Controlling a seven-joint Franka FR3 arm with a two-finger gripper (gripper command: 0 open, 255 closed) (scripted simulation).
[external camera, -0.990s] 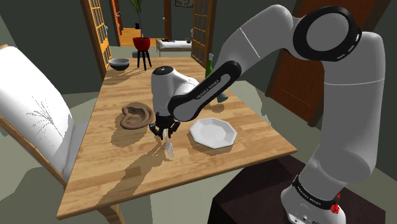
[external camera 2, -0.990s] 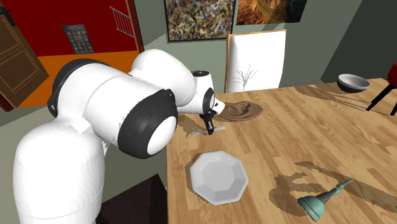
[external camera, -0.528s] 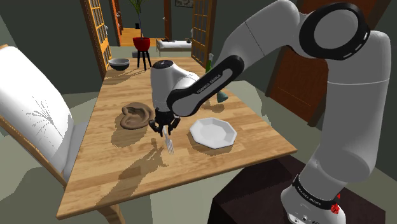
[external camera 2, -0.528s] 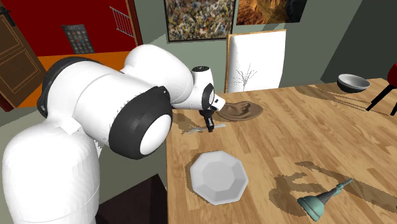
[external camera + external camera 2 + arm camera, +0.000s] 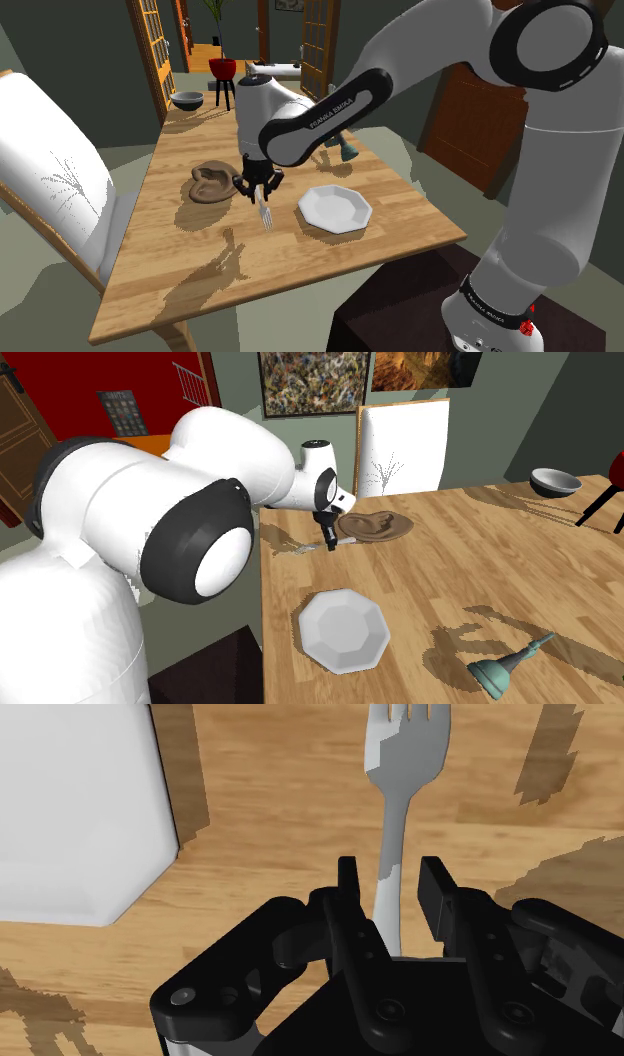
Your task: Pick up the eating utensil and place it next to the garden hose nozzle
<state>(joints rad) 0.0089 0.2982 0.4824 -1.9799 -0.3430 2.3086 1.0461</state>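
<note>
above table (image 5: 200, 262), fork (image 5: 405, 764) in gripper (image 5: 259, 191)

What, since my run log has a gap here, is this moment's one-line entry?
gripper: shut on fork | fork: hanging above table, roughly level | nozzle: lying on table, apart from fork | placed: not yet

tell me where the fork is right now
In the shoulder view the fork hangs from the end effector above the table, between the brown hat and the white plate.
</note>
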